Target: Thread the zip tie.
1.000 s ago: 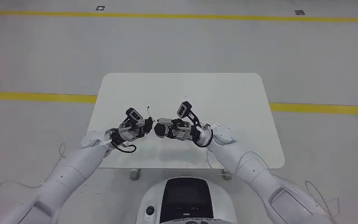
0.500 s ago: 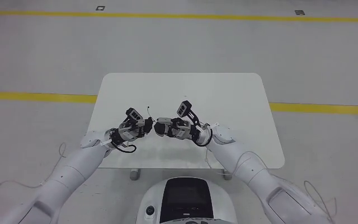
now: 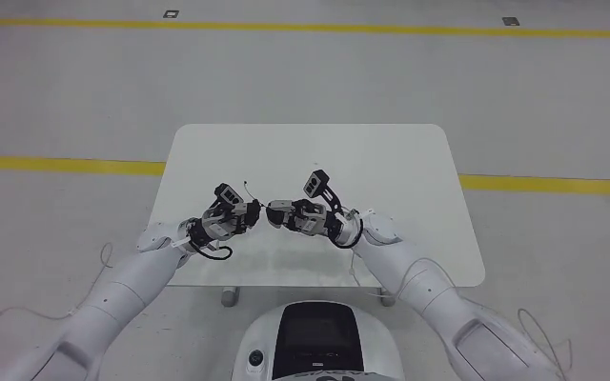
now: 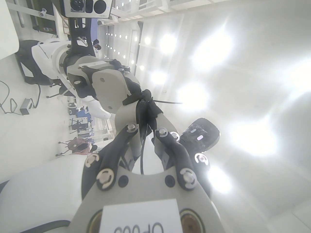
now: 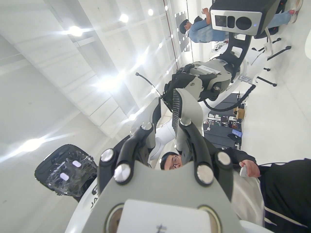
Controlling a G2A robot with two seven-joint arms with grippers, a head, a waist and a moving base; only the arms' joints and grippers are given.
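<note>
Black plastic, thin as wire: the zip tie (image 4: 167, 102) is held above the white table (image 3: 400, 162), about nine o'clock from the tabletop's middle. The left gripper (image 3: 250, 215), at the tie's nine o'clock, has it pinched tight, free end poking toward twelve. The right gripper (image 3: 273, 209) sits nose to nose at three o'clock; clamped or slack, I cannot tell. Grey floor all round, a yellow line (image 3: 286, 27) far off at twelve.
</note>
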